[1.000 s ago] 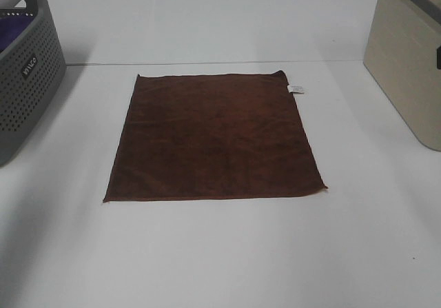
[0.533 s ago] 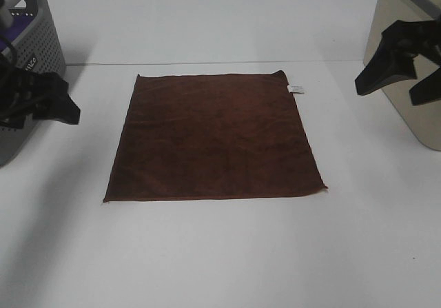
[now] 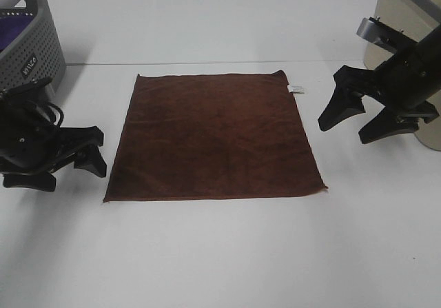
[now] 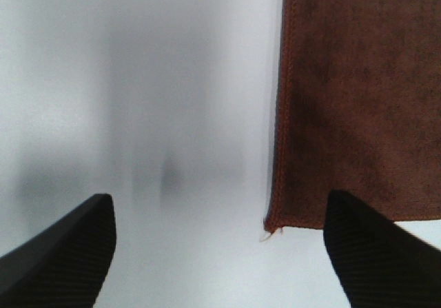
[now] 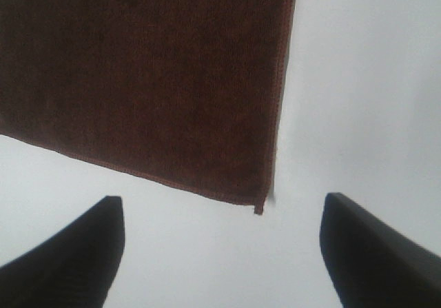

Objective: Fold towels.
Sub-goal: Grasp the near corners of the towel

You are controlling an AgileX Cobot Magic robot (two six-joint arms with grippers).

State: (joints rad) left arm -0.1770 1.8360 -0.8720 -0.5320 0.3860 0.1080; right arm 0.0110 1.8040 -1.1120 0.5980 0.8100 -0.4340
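Towel [image 3: 215, 137] flat and unfolded on the bench [image 3: 220, 253], an arm at each side.
Nearest, the left end effector [image 3: 74, 171] hovers, spread wide, just off the near left corner. The right end effector [image 3: 342, 134], equally wide, hangs beside the right edge farther back. Both seem placed to pinch corners for a first fold. A white care tag [image 3: 295, 88] marks the far right corner; a grey basket [image 3: 27, 67] and beige bin [image 3: 406, 60] stand beyond.

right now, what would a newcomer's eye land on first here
A dark brown towel lies flat in the middle of the white table. An open black claw flanks it on each side: the left claw by its near left corner, the right claw off its right edge. A grey basket sits at far left.
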